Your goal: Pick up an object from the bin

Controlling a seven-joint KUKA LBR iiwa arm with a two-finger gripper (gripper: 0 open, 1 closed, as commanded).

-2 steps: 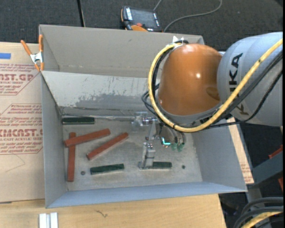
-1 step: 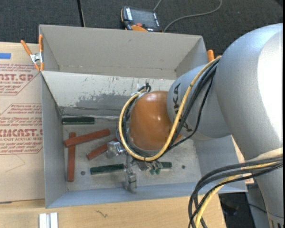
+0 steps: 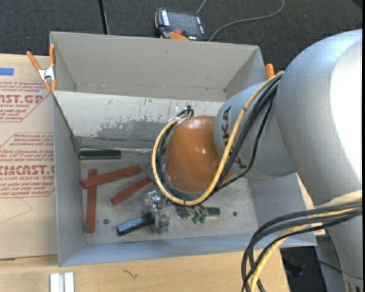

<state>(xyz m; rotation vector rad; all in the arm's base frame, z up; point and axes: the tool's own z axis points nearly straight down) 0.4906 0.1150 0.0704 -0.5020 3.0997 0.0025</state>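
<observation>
My gripper [image 3: 157, 214] is low over the bin floor near the front, just under the arm's orange cover. A short dark teal bar [image 3: 129, 226] lies flat there, and its right end reaches the gripper's metal tip. A short red bar [image 3: 131, 191] lies slanted just behind the gripper, to its left. A small green piece [image 3: 205, 213] sits to the gripper's right, partly under the arm's cables.
A long red bar [image 3: 111, 176] and an upright-lying red bar [image 3: 90, 204] meet in an L at the left. A dark green bar [image 3: 100, 154] lies by the back-left slope. The arm and cables cover the bin's right half.
</observation>
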